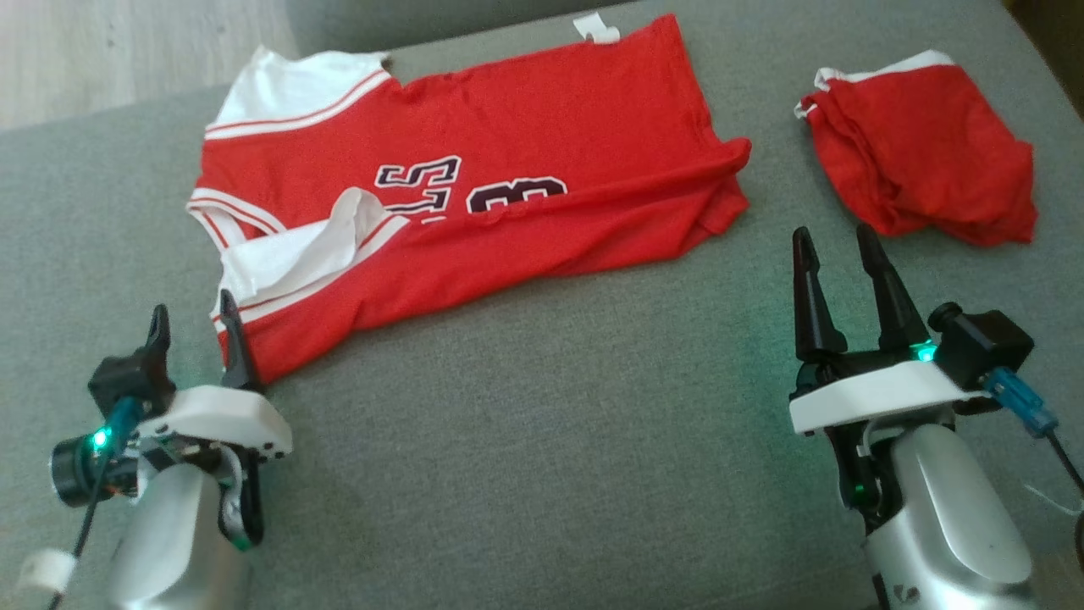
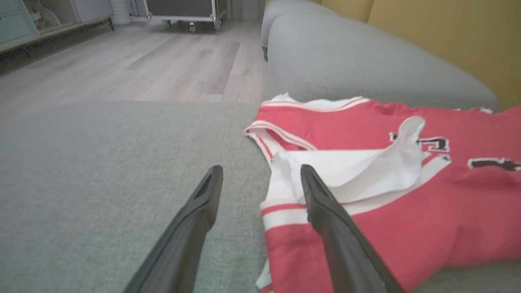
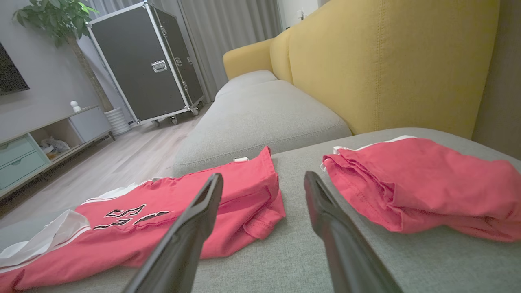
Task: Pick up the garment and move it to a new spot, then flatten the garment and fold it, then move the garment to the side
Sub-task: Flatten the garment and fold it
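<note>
1. My left gripper (image 1: 193, 303) sits nearest, fingers spread and empty. One finger overlaps the white-trimmed sleeve corner of the jersey (image 1: 508, 212).
2. My right gripper (image 1: 833, 231), also spread and empty, stands just off the jersey's rumpled hem end.
3. The jersey lies spread across the grey woven cushion (image 1: 550, 440): soft red knit with black numerals.
4. Farther right lies a bunched red garment (image 1: 923, 152).

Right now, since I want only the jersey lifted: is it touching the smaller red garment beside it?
Apart. The head view shows bare grey cushion between the jersey and the smaller red garment.
</note>
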Available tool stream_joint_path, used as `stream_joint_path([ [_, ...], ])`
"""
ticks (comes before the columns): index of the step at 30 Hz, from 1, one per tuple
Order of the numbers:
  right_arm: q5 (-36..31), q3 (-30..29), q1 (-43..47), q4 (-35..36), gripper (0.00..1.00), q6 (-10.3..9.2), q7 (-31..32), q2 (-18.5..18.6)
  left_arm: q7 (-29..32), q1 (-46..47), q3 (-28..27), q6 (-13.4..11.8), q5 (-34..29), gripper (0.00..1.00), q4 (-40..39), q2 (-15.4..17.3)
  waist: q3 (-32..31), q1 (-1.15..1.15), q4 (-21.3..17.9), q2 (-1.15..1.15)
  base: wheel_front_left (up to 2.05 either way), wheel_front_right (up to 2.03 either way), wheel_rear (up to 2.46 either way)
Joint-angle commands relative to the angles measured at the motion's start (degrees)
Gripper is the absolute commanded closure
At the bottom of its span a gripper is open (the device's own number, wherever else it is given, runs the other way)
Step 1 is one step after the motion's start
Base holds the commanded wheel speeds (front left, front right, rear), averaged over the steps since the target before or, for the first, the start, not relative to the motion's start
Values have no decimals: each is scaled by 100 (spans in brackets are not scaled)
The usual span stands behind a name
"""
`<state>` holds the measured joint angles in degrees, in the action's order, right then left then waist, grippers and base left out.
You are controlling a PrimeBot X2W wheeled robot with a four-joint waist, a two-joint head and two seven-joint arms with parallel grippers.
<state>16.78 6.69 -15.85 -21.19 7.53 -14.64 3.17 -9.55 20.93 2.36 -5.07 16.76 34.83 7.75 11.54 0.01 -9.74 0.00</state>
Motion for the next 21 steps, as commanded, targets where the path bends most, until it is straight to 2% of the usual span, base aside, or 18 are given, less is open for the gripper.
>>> stream_joint_path([
  [1,42,95,-204,221,0,-4,-36,-29,83,238,-151,-56,-71,0,-5,232,102,-1,-35,0,0,0,0],
  [6,119,64,-252,290,0,-4,-36,-29,502,457,-19,-45,-129,0,467,329,219,-1,-92,0,0,0,0],
  [8,171,60,-250,295,0,-4,-36,-29,650,477,63,83,-101,0,604,338,238,-1,-111,0,0,0,0],
  [21,314,142,-299,210,0,-4,-36,-29,948,403,438,382,-118,0,473,263,179,-1,-107,0,0,0,0],
])
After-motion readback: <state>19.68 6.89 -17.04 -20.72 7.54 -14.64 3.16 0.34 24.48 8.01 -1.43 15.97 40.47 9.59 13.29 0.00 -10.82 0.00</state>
